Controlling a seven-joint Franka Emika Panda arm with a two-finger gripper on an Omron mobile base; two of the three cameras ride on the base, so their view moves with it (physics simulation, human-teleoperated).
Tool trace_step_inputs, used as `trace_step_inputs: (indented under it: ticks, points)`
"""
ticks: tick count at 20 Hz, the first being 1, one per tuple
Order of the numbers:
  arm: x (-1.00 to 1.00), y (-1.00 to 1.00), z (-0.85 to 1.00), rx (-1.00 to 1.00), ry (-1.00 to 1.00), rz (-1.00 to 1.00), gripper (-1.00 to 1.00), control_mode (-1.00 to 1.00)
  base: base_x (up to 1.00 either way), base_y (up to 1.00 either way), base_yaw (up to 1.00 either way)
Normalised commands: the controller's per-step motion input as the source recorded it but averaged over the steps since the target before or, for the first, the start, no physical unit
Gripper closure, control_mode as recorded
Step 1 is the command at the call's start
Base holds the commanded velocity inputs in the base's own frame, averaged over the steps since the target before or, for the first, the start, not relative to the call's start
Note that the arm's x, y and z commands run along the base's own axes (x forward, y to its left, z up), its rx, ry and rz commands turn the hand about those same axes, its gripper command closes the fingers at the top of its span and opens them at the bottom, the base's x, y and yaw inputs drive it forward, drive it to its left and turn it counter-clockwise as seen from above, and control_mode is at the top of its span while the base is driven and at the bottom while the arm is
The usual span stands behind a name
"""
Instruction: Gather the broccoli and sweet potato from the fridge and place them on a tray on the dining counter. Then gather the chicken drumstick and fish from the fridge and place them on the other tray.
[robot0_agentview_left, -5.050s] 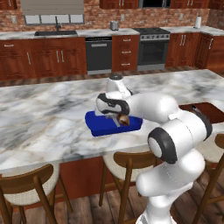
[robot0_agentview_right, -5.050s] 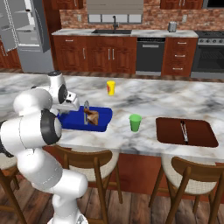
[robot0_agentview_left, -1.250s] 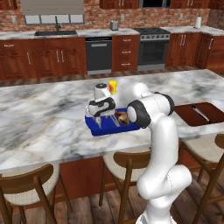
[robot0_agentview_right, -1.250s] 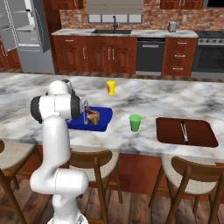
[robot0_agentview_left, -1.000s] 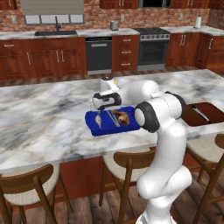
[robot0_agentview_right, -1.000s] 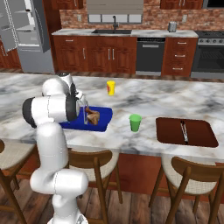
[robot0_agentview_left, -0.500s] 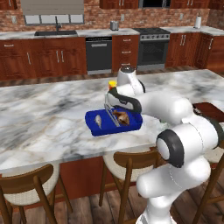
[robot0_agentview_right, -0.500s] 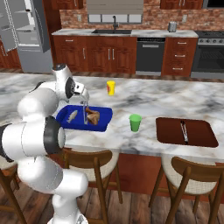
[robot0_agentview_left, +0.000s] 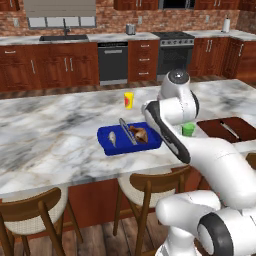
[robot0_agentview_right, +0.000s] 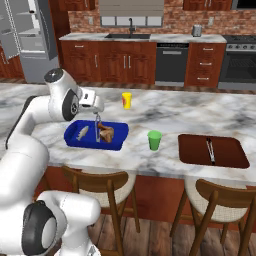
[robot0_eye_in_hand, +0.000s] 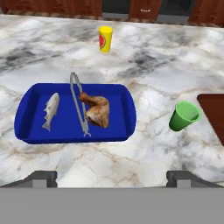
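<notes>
**Drumstick and fish both in blue tray; vegetable tray contents unclear**

Gripper (robot0_eye_in_hand: 111, 177) was open, jaws wide apart, nothing held. In the hand view its tips sat at the bottom edge, looking down at the counter (robot0_eye_in_hand: 166, 70) from above and back of the trays.

Blue tray (robot0_eye_in_hand: 122, 103) lay on the marble dining counter. Inside it: the fish (robot0_eye_in_hand: 50, 110) at the left end, lying crosswise; the chicken drumstick (robot0_eye_in_hand: 97, 109) right of centre. A pair of metal tongs (robot0_eye_in_hand: 78, 103) lay between the two, close beside the drumstick; contact could not be settled. Fish and drumstick were apart.

A green cup (robot0_eye_in_hand: 183, 116) stood on the counter just right of the blue tray, a yellow bottle (robot0_eye_in_hand: 105, 38) farther back. The brown tray (robot0_agentview_right: 213, 150) lay well to the right of the cup. In the right base view it carried one thin pale item, too small to identify; no broccoli or sweet potato could be made out on it.

The fridge (robot0_agentview_right: 22, 40) stood open at the far left of the kitchen.

Judgement: the second half of the task (drumstick and fish on one tray) looked complete. The vegetable half appeared not met as far as these views showed, or the items were elsewhere out of sight.
</notes>
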Motion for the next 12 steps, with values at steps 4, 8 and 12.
trace_step_inputs:
  ticks: [4,8,12]
  points:
    - [-0.85,-0.02,0.62,0.0,-0.09,0.0,-1.0,-1.0,0.0,0.0,0.0]
    - [-0.68,0.0,0.2,0.02,-0.1,0.0,-1.0,-1.0,0.0,0.0,0.0]
    - [-0.55,0.0,0.1,0.05,-0.2,0.0,-1.0,-1.0,0.0,0.0,0.0]
